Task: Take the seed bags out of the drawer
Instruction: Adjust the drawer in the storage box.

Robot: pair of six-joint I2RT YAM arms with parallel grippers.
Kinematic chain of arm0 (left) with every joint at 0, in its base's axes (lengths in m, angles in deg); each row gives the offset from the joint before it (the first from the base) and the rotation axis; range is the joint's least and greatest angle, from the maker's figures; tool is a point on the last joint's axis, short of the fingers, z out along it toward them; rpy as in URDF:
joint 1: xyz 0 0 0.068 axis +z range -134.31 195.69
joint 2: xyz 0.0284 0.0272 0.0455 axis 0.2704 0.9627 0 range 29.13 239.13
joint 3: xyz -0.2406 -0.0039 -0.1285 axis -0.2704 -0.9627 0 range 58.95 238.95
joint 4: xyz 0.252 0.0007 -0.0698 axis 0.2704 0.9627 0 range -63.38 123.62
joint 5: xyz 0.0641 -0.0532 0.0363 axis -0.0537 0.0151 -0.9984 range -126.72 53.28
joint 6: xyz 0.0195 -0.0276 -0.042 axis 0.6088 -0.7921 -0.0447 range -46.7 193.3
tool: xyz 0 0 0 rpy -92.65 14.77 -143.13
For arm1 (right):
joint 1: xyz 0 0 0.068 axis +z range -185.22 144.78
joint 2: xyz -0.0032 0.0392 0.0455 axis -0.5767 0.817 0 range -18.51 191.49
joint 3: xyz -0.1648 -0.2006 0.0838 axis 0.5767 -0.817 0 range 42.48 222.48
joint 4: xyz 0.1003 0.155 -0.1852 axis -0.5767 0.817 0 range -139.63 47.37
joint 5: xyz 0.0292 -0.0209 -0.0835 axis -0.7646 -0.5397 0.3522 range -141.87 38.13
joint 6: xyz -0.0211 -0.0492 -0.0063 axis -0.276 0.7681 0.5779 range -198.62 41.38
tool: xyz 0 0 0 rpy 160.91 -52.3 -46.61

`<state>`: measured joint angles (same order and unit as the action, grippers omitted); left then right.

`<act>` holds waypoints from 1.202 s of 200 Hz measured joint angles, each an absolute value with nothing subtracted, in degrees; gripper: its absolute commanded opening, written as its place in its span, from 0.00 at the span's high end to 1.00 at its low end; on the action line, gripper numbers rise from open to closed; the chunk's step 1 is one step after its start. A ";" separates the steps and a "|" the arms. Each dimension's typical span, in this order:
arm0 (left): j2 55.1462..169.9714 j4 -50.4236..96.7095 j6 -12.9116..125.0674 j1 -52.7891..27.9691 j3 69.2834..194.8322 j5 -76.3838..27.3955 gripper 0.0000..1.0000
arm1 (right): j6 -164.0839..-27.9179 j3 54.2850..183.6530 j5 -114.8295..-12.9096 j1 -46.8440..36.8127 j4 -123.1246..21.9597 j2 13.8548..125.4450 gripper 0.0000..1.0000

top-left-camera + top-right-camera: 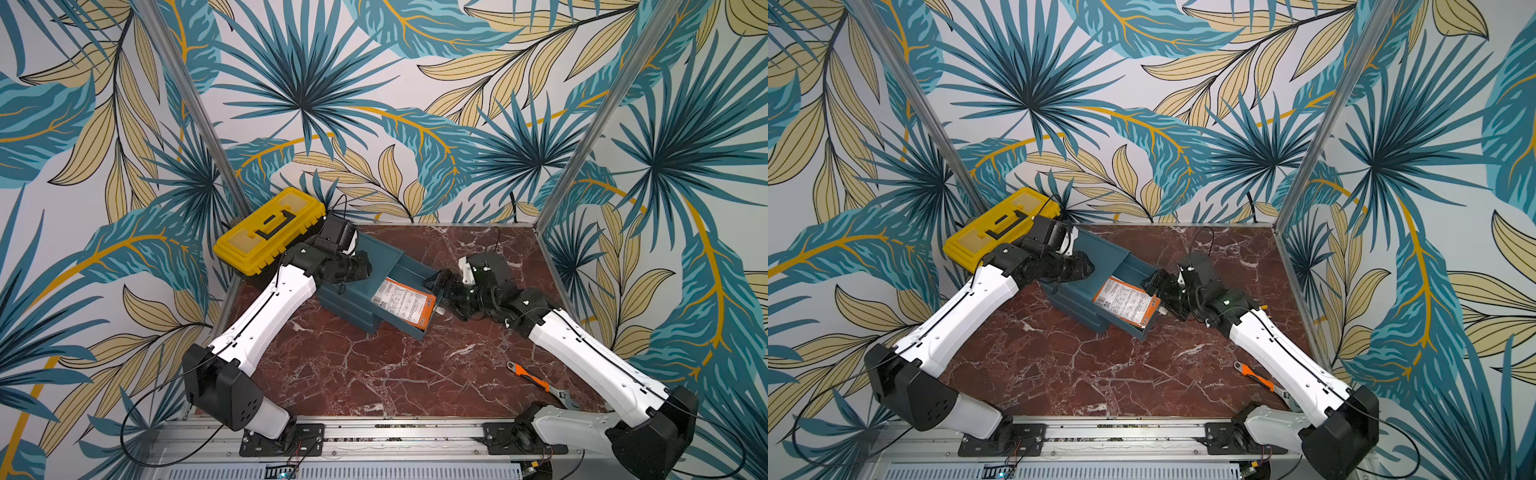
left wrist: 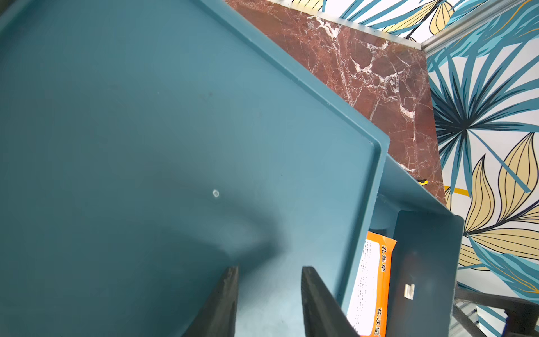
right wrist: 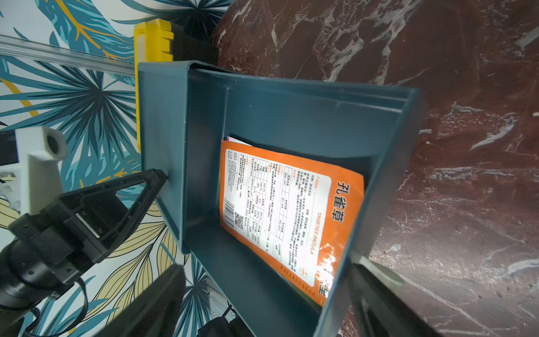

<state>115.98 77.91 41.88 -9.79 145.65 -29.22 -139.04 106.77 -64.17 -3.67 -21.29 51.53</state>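
Front rail (image 1: 374,432) with both arm bases sits closest. Next back, orange-handled wrench (image 1: 530,377) flat on the marble counter (image 1: 353,374), just beside the right arm. Mid-counter: blue drawer unit (image 1: 376,253), top drawer (image 1: 411,268) pulled out toward the right arm. Seed bags (image 1: 402,305) are inside that drawer. Top one lies back-up: white text panel, barcode, orange border. Right wrist view shows the white corner of another packet (image 3: 234,137) poking out from under it. Right end effector (image 1: 437,294) is at the drawer's front wall, jaws spread wide, one finger either side of the exposed drawer, nothing held. Left end effector (image 2: 268,291) is over the unit's top panel, jaws narrow, nothing between them. Its fingertip (image 3: 159,176) is against the panel in the right wrist view. Farthest: closed yellow toolbox (image 1: 268,230) in the far left corner, behind the unit, against the leaf-print wall (image 1: 374,104).
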 measured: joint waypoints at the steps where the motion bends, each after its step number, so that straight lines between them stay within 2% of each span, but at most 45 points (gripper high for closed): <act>1: 115.98 77.89 41.88 -9.79 145.65 -29.22 0.60 | -139.04 106.79 -64.19 -3.67 -21.34 51.57 0.09; 85: 115.87 77.80 41.75 -9.79 145.56 -29.24 0.60 | -135.63 107.23 -61.28 -3.65 -18.08 52.31 0.13; 128: 115.87 77.78 41.70 -9.79 145.56 -29.22 0.60 | -124.16 113.70 -57.37 -5.20 -9.86 51.68 0.30; 145: 115.87 77.76 41.70 -9.79 145.56 -29.22 0.60 | -115.59 122.22 -58.88 -5.22 -7.46 55.66 0.35; 190: 115.87 77.63 41.66 -9.76 145.56 -29.17 0.60 | -95.50 145.98 -66.59 -5.22 1.04 73.60 0.41; 240: 115.89 76.93 41.27 -9.30 145.34 -28.47 0.60 | -81.88 150.11 -67.88 -5.22 11.88 83.00 0.40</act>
